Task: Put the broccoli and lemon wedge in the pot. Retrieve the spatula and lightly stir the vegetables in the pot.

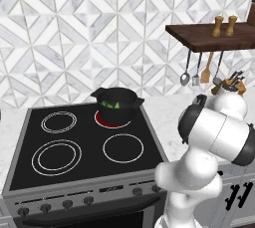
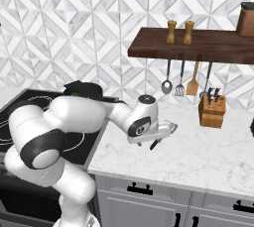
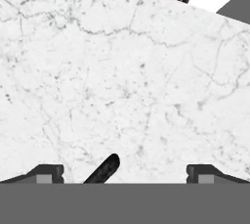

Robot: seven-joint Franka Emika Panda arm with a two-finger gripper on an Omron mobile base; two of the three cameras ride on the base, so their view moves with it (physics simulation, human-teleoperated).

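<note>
The black pot [image 1: 118, 106] stands on the stove's back right burner. The vegetables [image 1: 112, 105] show in it as small green pieces; I cannot tell the broccoli from the lemon wedge. In the right base view my arm hides most of the pot [image 2: 85, 89]. The spatula [image 2: 180, 90] lies on the marble counter, its black handle showing. In the left base view my arm hides it. My gripper [image 2: 162, 137] hovers low over the marble counter, right above the spatula's handle. The gripper [image 3: 125, 174] is open and empty.
The dark wooden shelf [image 2: 198, 47] carries two shakers [image 2: 171, 31]. A knife block [image 2: 212, 110] stands on the counter under its right part. The stove [image 1: 74, 142] has several burners, and marble counter [image 2: 198, 151] stretches to the right of it.
</note>
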